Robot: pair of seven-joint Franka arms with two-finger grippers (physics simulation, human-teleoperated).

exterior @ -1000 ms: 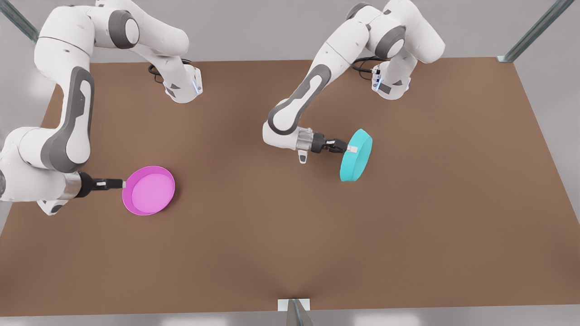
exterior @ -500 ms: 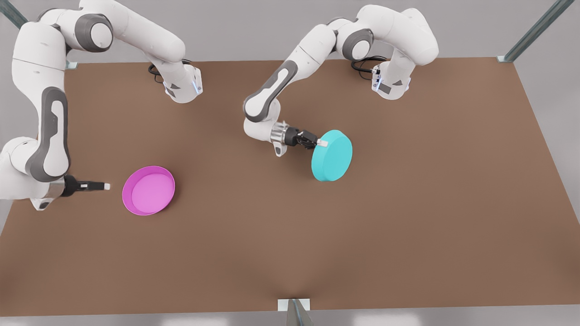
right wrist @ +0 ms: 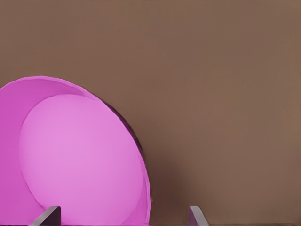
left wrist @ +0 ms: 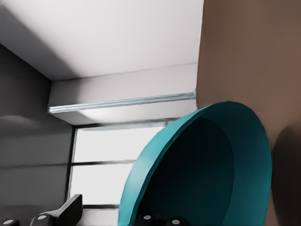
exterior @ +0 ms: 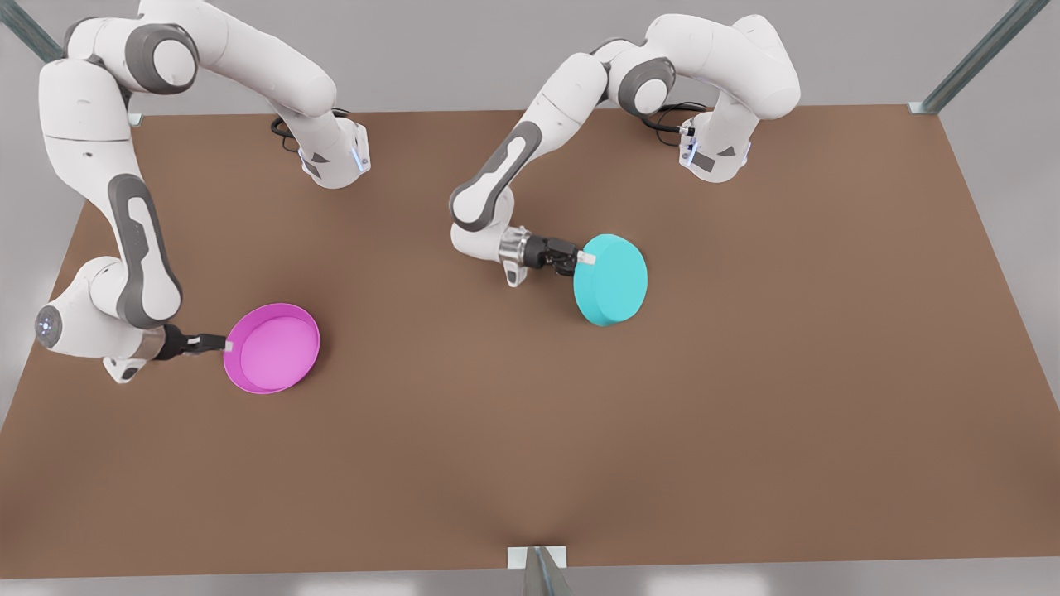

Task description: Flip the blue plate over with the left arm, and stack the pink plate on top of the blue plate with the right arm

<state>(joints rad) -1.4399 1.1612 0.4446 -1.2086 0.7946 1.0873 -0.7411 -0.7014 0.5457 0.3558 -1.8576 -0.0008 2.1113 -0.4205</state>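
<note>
The brown tabletop [exterior: 745, 414] is the biggest thing here, and two white robot arms reach over it from the far side. The left arm [exterior: 530, 157] bends down near the middle of the tabletop, and the right arm [exterior: 108, 207] bends down on the front view's left. The blue plate [exterior: 611, 279] is near the middle of the tabletop. It is turned over, so its flat bottom faces up, and it is tipped a bit. In the left wrist view you can look into the dark hollow side of the blue plate [left wrist: 207, 174] from below. The pink plate [exterior: 272, 348] sits flat on the tabletop on the front view's left, with its open side up and its lighter pink inside showing. The two plates are well apart. The left gripper [exterior: 582, 260] is pinched shut on the rim of the blue plate, on the side toward the front view's left, and holds it up. The right gripper [exterior: 220, 343] is low, right at the rim of the pink plate. In the right wrist view its two fingers [right wrist: 47, 217] stand wide apart with the pink plate [right wrist: 80, 160] just ahead of them, so it is open and has hold of nothing.
</note>
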